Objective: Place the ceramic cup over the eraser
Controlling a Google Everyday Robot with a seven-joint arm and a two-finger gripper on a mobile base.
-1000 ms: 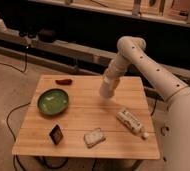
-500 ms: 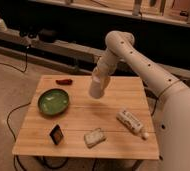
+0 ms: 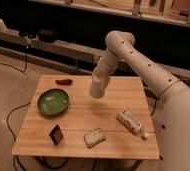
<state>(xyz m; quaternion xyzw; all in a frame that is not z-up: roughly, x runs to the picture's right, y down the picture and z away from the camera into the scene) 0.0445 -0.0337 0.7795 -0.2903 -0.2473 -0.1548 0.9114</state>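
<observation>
My gripper [image 3: 98, 90] hangs from the white arm over the middle of the wooden table [image 3: 123, 150], right of the green bowl. It is shut on the ceramic cup [image 3: 97, 91], a small white tapered shape held above the tabletop. The eraser [image 3: 56, 134], a small black block with a reddish-orange face, stands near the table's front left edge. It is well in front of and to the left of the gripper, apart from the cup.
A green bowl [image 3: 53, 101] sits at the table's left. A dark-red elongated thing [image 3: 64, 81] lies at the back left. A pale whitish pad [image 3: 94, 137] lies front centre. A white labelled bottle [image 3: 131, 122] lies on its side at the right.
The arm has swung left, carrying the gripper and cup from the table's right-centre to just right of the green bowl. The things on the table have not moved.
</observation>
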